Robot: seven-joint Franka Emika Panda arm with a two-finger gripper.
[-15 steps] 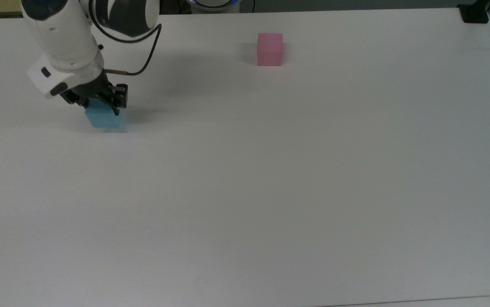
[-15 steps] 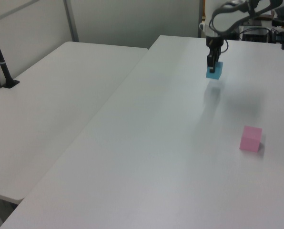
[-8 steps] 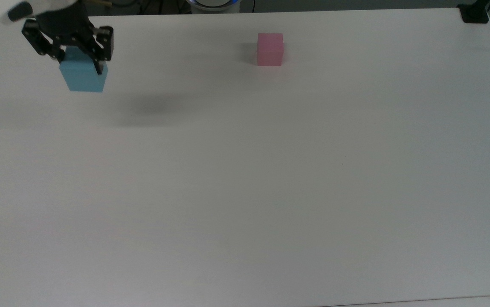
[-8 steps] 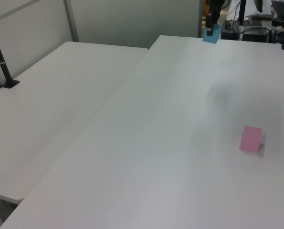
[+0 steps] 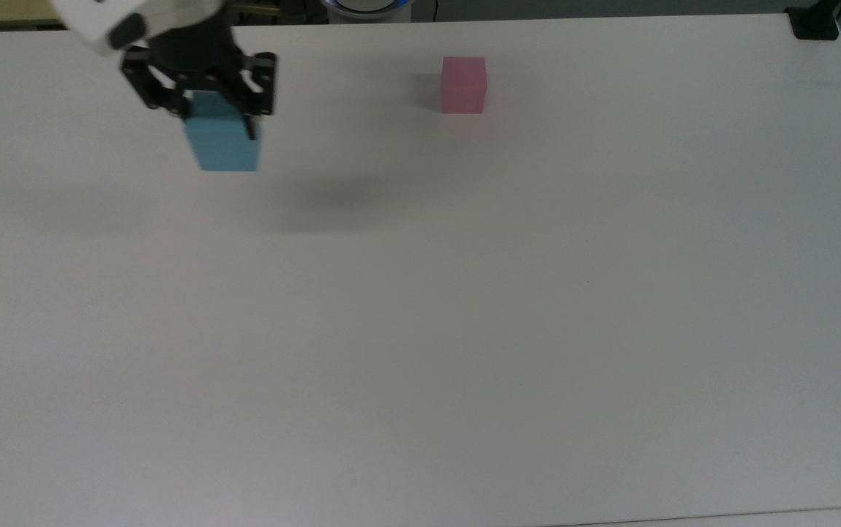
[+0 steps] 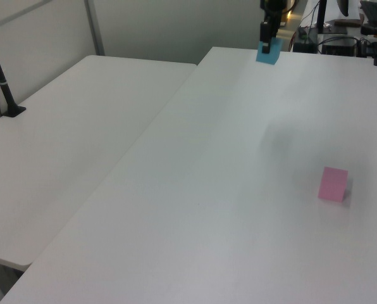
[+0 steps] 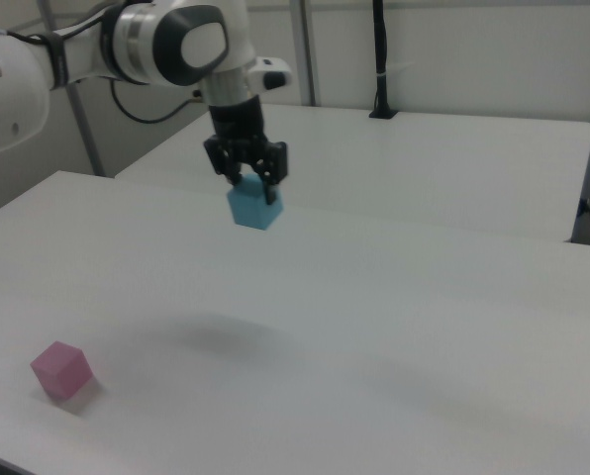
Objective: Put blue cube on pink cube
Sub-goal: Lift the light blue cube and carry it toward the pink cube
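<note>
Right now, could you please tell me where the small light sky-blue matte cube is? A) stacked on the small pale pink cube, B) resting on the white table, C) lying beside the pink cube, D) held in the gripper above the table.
D: the small light sky-blue matte cube hangs clamped in the gripper, its shadow lying apart on the white table, far from the pink cube.

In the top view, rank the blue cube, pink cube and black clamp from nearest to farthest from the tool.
1. Blue cube: held in the tool, at the top view's upper left.
2. Pink cube: on the table, upper middle.
3. Black clamp: top right corner.
</note>
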